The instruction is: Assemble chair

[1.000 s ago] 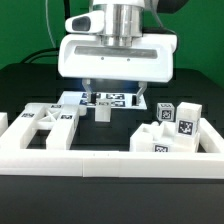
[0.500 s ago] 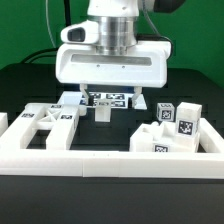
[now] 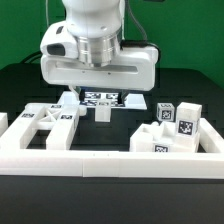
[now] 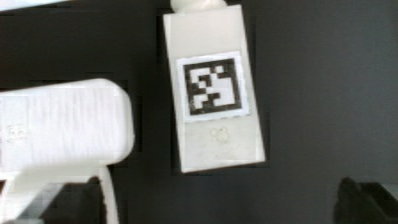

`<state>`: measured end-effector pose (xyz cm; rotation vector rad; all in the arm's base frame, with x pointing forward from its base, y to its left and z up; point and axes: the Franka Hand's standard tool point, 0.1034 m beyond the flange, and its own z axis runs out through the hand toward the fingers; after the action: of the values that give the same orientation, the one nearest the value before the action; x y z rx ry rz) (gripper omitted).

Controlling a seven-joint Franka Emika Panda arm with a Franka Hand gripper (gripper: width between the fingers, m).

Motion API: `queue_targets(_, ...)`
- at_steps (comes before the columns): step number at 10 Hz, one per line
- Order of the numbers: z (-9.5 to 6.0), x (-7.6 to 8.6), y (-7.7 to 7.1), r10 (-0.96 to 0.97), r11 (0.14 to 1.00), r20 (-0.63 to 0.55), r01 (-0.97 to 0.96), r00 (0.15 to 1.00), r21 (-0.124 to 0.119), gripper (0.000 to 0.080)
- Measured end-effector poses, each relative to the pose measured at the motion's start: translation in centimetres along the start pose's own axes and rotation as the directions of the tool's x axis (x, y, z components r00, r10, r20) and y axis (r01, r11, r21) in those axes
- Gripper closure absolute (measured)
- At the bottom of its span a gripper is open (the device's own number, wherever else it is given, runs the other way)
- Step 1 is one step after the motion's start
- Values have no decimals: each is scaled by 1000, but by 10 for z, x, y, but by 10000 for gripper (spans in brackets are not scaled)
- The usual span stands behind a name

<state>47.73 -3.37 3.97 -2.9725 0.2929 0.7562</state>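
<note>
The end effector (image 4: 210,196) hovers wide open and empty above a tagged white chair leg (image 4: 217,95) lying on the black table (image 4: 338,90). An X-braced frame (image 3: 45,125) lies toward the exterior view's left.

- Exterior view is lit brightly and evenly; diffuse light is suggested; white chair parts (image 3: 45,125) are nearly blown out; little surface detail is kept
- black table (image 3: 20,80) is rendered flat and dark; only soft shadows are seen beneath the parts
- resolution is low; edges are softened throughout
- wrist view: tagged post (image 4: 217,90) is rendered fairly sharp; dark fingertips (image 4: 39,200) are blurred
</note>
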Motion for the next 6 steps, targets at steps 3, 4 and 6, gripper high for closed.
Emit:
queue_targets(3, 4, 8, -4, -115, 993, 141, 115, 983, 8, 151)
queue_targets(4, 6, 2, -3, -106, 994, 217, 106, 970, 15, 151)
queue_targets(6, 10, 3, -3, -101, 995, 304, 100, 947, 19, 151)
